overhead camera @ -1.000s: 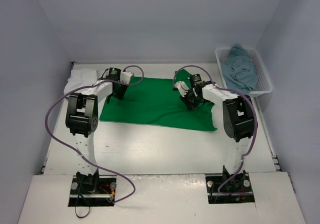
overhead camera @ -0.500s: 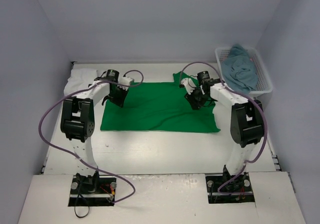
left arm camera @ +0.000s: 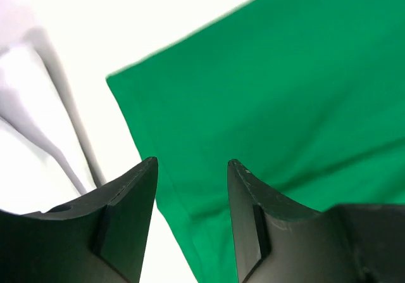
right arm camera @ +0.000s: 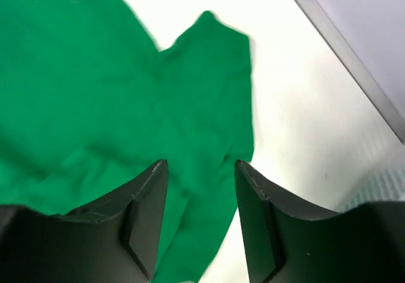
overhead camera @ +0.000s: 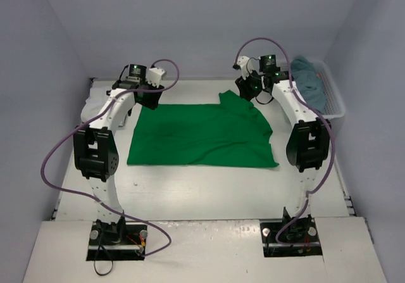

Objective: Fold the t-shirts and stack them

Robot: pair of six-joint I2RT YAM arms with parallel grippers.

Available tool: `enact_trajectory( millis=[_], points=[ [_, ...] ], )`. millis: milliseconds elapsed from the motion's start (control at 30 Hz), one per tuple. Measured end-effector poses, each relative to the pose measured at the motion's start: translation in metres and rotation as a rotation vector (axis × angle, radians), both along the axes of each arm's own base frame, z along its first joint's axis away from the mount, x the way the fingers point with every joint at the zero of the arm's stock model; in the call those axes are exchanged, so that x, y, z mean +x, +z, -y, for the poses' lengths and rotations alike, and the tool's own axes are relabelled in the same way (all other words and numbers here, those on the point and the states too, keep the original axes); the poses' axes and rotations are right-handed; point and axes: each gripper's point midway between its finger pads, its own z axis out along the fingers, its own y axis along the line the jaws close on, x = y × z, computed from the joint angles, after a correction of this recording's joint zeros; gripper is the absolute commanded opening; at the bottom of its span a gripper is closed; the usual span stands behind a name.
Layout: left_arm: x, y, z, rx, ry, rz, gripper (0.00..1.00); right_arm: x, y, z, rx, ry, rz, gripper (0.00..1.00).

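A bright green t-shirt [overhead camera: 199, 134] lies spread flat mid-bench [overhead camera: 202, 188], one sleeve poking out at its far right corner. The left end effector [left arm camera: 191, 163] hovers above its far left corner, the right end effector [right arm camera: 200, 163] above the sleeve. Both have jaws parted, gripping nothing. A white t-shirt [overhead camera: 100, 100] lies folded far left, and a teal-blue t-shirt [overhead camera: 310, 83] fills the white basket [overhead camera: 335, 106].

Basket [overhead camera: 336, 93] near right hand [overhead camera: 249, 88]

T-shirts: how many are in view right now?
3. The green shirt lies spread flat mid-table. The white shirt is folded at the far-left edge. The teal shirt is in the basket at far right. Others may be hidden beneath.
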Motion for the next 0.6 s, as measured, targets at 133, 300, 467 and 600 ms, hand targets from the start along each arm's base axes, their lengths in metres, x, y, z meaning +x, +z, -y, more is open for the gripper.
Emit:
enact_trajectory(
  millis=[133,300,467,600],
  points=[
    [0.020,-0.006,-0.001,0.019,0.015,0.016,0.43,0.032,-0.043,-0.002,0.007,0.000,-0.048,0.48],
    [0.030,-0.029,-0.004,0.041,0.030,-0.008,0.43,0.048,-0.110,0.001,0.019,-0.007,-0.155,0.50],
    [0.037,-0.039,-0.005,0.051,0.037,-0.010,0.43,0.059,-0.132,0.000,0.035,-0.019,-0.183,0.50],
    [0.043,-0.044,-0.006,0.058,0.043,-0.006,0.43,0.069,-0.122,-0.002,0.049,-0.025,-0.147,0.50]
  ],
)
